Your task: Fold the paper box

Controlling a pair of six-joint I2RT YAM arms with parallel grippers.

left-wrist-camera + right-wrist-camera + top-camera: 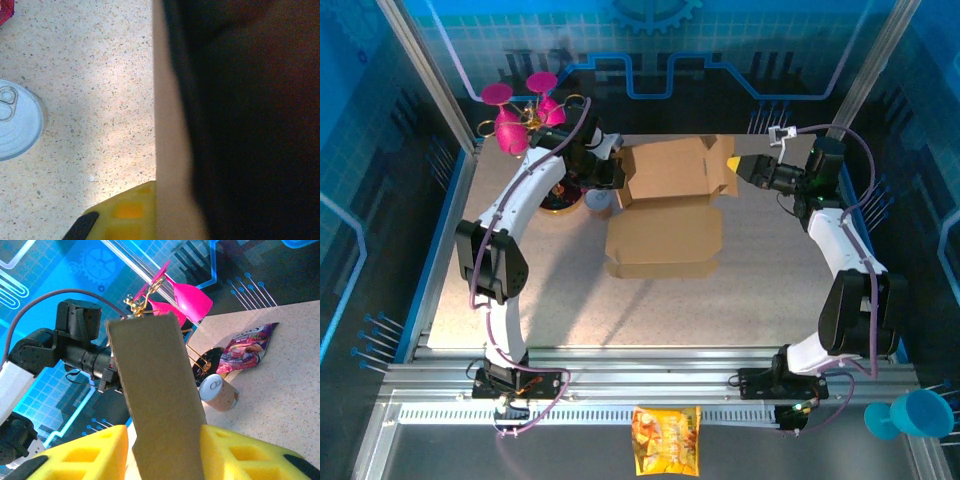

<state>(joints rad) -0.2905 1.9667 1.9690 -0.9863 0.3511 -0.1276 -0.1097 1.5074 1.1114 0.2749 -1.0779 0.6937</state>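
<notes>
Can (599,203) — just left of paper box (665,230)

A speckled beige tabletop (560,320) lies at the centre, evenly lit. Blue wall panels (740,35) printed with gear and circuit lines stand from 9 through 12 to 3 o'clock, framed by aluminium posts (428,70), and slotted aluminium rails (650,385) run along 6 o'clock.

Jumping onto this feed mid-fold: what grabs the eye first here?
The half-open paper box sits in the middle of the table, with the left gripper at its left edge and the right gripper at its right. In the right wrist view a cardboard flap stands between that gripper's yellow fingers. Bright pink goblets mark the far left corner.
</notes>
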